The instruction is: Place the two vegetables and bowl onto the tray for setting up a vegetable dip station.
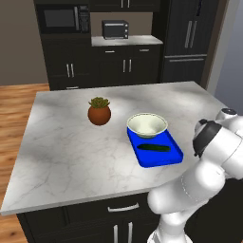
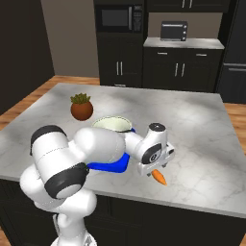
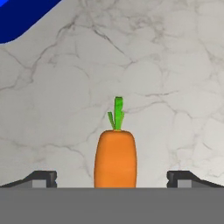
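The claw (image 3: 112, 178) hangs over the marble surface (image 3: 175, 65) with its tips spread wide, gripping nothing. The carrot (image 3: 115, 157) lies between them, touching neither, green top pointing away. Beyond, to the left, sits the blue tray (image 1: 161, 159) carrying the cucumber (image 1: 153, 148) and the bowl (image 1: 147, 125). Farther off stands the potted plant (image 1: 99, 111). No writing can be read anywhere.

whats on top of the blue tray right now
The cucumber lies on the tray, and the bowl rests over its far end. The tray surface beneath the bowl is hidden.
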